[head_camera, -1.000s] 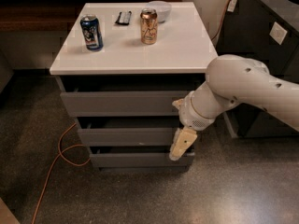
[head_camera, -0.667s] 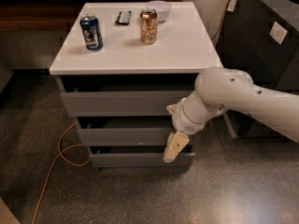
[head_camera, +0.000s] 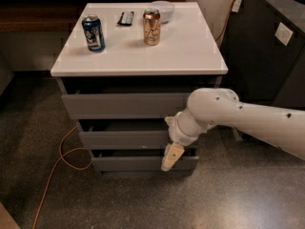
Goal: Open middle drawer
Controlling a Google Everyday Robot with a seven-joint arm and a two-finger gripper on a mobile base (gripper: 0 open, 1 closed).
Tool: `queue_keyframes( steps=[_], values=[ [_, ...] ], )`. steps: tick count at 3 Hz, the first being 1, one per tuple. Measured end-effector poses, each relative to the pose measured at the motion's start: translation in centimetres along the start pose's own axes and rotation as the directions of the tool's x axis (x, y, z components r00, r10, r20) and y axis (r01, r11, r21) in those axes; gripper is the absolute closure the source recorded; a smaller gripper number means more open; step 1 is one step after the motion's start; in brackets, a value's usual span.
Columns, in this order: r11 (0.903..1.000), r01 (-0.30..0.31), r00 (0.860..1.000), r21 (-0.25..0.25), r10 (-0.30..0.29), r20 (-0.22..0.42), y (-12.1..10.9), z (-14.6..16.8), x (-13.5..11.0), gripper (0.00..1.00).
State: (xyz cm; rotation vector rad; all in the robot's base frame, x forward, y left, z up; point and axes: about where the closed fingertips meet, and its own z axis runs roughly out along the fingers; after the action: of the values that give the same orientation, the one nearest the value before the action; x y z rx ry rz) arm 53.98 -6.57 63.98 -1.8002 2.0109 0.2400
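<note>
Fingers (head_camera: 172,154) of the gripper (head_camera: 167,164) appeared spread open, hanging before the cabinet's (head_camera: 190,56) right end, tips over the lowest front (head_camera: 128,163). Middle drawer (head_camera: 124,140), second of three, sat shut, so the step was judged approach. Next move called for hooking its upper edge and pulling outward.

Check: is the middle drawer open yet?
Not visibly: the middle drawer shows no interior, only its front. The gripper hangs by its right end.

The white worktop (head_camera: 190,46) is carrying a blue can (head_camera: 93,33) at its left, a dark flat object (head_camera: 126,18) and a white bowl (head_camera: 162,9) at the back, and a copper can (head_camera: 152,26) just before the bowl, while the pincer (head_camera: 171,157) is hanging well below its front edge.
</note>
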Motion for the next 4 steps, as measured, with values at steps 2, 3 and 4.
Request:
queue_keyframes(
  steps=[2, 3, 4],
  values=[
    [0.9997, -0.004, 1.0, -0.025, 0.004, 0.009, 0.0, 5.4, 0.5, 0.0],
    [0.9988, 0.031, 0.999, -0.039, -0.03, 0.01, 0.4, 10.0, -0.4, 0.0],
    [0.9988, 0.031, 0.999, -0.039, -0.03, 0.01, 0.4, 10.0, -0.4, 0.0]
  ],
)
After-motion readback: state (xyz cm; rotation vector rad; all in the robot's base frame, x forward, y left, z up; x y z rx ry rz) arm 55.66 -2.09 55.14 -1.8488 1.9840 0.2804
